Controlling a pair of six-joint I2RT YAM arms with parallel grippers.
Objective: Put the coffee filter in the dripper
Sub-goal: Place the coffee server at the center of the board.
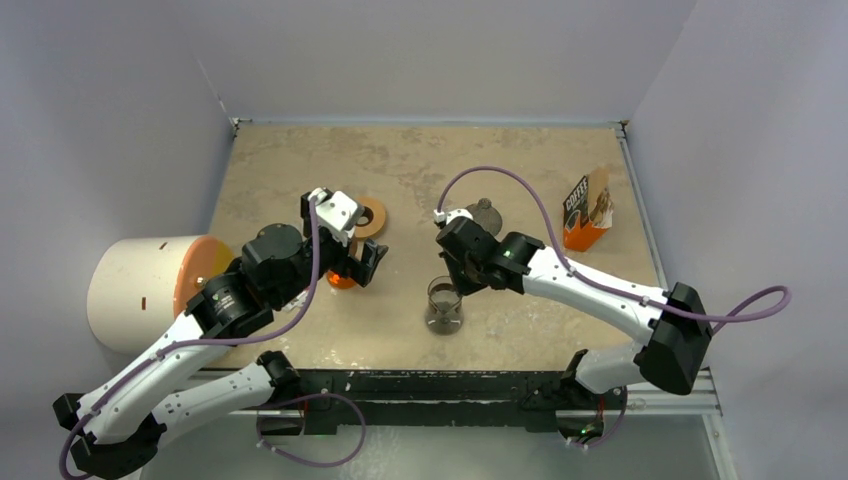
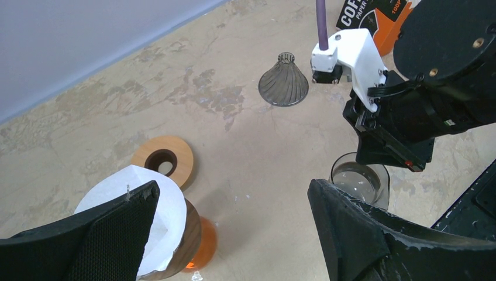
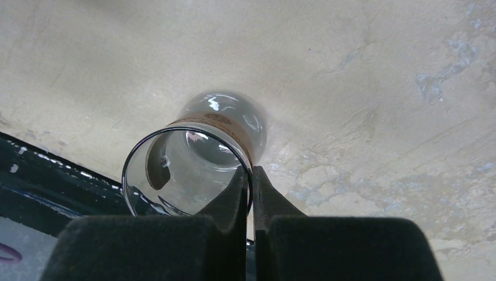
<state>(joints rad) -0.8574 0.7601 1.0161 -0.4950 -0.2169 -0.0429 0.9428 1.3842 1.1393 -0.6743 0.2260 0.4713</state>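
Note:
The coffee filter [image 2: 169, 216], a pale paper cone, sits in the dripper's brown wood collar [image 2: 188, 234]. The dripper stands on the orange glass vessel [image 2: 205, 243], and its glass cone is hidden. My left gripper [image 2: 234, 193] is wide open just above them. Its left finger [image 2: 105, 234] covers part of the filter and its right finger hangs over bare table. In the top view the left gripper [image 1: 358, 262] hides the filter, and only the orange vessel [image 1: 340, 280] peeks out. My right gripper [image 3: 251, 172] is shut on the rim of a clear glass cup [image 3: 175, 175], one finger inside and one outside.
A loose light wooden ring [image 2: 164, 159] lies just behind the orange vessel. A smoky ribbed glass cone [image 2: 283, 82] stands mouth down farther back. A black-and-orange coffee packet [image 1: 588, 210] stands at the back right. A large cream cylinder [image 1: 150, 290] lies off the table's left edge.

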